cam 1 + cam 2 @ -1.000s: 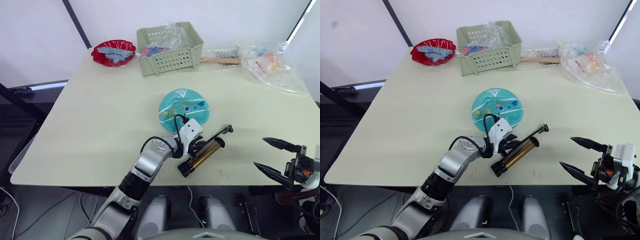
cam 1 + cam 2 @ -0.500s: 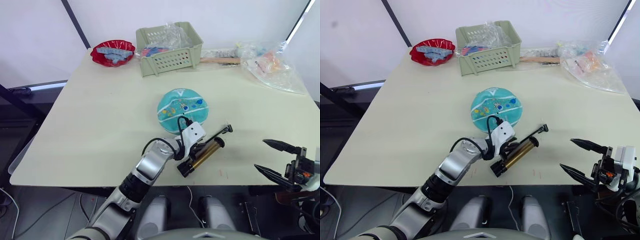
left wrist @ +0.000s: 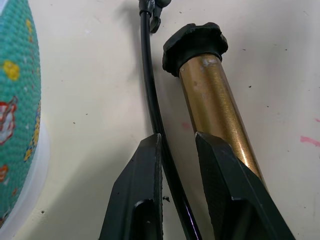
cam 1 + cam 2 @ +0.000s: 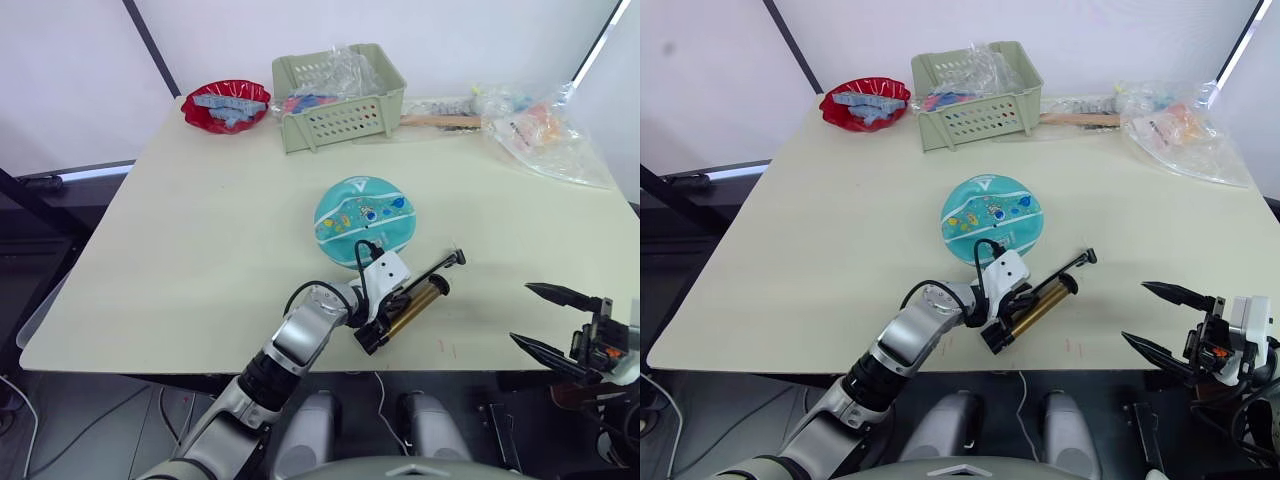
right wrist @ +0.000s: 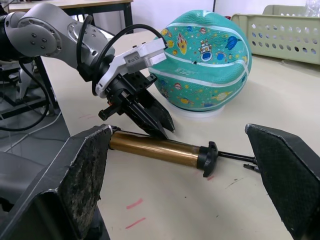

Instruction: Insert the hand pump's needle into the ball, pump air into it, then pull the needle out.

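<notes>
Head views: the gold-bronze hand pump with black T-handle (image 4: 412, 304) lies flat near the cream table's (image 4: 200, 230) near edge, just nearer than the teal, white-striped ball (image 4: 365, 220). The left gripper (image 4: 383, 307) rests on its barrel.

Left wrist view: fingers slightly parted, straddling the thin black hose (image 3: 151, 90); no firm grasp evident.

Right wrist view: right gripper (image 5: 192, 182) wide open, empty, off the table's right near corner.
</notes>
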You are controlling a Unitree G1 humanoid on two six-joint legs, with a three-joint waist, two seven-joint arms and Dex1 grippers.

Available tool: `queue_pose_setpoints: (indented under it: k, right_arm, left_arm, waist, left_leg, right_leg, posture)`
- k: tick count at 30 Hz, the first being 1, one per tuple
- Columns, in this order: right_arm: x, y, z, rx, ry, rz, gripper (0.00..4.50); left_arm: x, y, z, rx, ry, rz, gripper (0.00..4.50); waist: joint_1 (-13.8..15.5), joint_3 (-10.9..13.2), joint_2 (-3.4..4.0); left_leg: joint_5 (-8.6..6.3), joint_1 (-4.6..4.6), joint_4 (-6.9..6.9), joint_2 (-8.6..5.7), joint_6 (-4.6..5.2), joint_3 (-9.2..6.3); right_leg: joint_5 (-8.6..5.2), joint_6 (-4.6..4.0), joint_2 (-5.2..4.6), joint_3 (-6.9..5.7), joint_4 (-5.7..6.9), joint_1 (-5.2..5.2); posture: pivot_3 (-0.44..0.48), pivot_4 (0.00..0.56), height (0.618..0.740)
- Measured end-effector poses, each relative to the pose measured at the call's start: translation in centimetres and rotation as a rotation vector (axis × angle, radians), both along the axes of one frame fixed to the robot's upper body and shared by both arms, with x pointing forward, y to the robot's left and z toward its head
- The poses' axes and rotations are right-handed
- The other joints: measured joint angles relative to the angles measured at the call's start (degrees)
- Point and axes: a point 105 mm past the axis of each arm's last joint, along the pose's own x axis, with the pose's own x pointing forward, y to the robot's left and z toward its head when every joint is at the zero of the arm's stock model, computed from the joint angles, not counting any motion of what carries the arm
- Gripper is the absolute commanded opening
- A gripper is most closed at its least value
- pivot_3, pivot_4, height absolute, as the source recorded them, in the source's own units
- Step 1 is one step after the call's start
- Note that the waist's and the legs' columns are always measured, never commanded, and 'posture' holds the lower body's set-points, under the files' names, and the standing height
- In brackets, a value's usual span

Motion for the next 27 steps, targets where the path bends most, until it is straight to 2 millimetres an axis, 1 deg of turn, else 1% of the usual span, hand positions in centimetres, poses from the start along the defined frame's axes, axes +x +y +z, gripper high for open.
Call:
queue_pose_setpoints:
  k: [8,11,15,27]
  right_arm:
    - [-0.1,0.0,-0.1,0.002,0.006,-0.002,4.5]
    - [-0.2,0.0,-0.2,0.002,0.009,-0.003,4.5]
    - [-0.2,0.0,-0.2,0.002,0.012,-0.004,4.5]
    - [-0.3,0.1,-0.2,-0.001,0.011,0.001,4.5]
  left_arm:
    - [0.2,0.1,-1.0,0.018,0.018,0.057,1.19]
    - [0.3,-0.1,-1.0,0.015,0.02,0.065,1.19]
    - [0.4,-0.3,-1.7,0.029,0.028,0.079,1.19]
    - [1.1,-1.6,-1.8,0.03,-0.006,0.095,1.19]
  waist:
    - [0.0,0.0,0.0]
    - [0.0,0.0,0.0]
    - [0.01,0.0,-0.01]
    - [0.12,0.0,0.0]
  left_leg:
    - [0.0,0.0,0.0,0.0,0.0,0.0]
    - [0.0,0.0,0.0,0.0,0.0,0.0]
    - [0.0,0.0,0.0,0.0,0.0,0.01]
    - [0.0,0.0,0.0,-0.02,0.0,0.0]
  right_leg:
    - [0.0,0.0,0.0,0.0,0.0,0.0]
    - [0.0,0.0,0.0,0.0,0.0,0.0]
    - [-0.02,0.02,0.0,0.0,0.0,0.0]
    - [-0.06,0.11,-0.01,0.0,-0.01,0.0]
  posture:
    - [0.0,0.15,0.74]
    - [0.0,0.15,0.74]
    - [0.0,0.15,0.74]
    - [0.0,0.15,0.74]
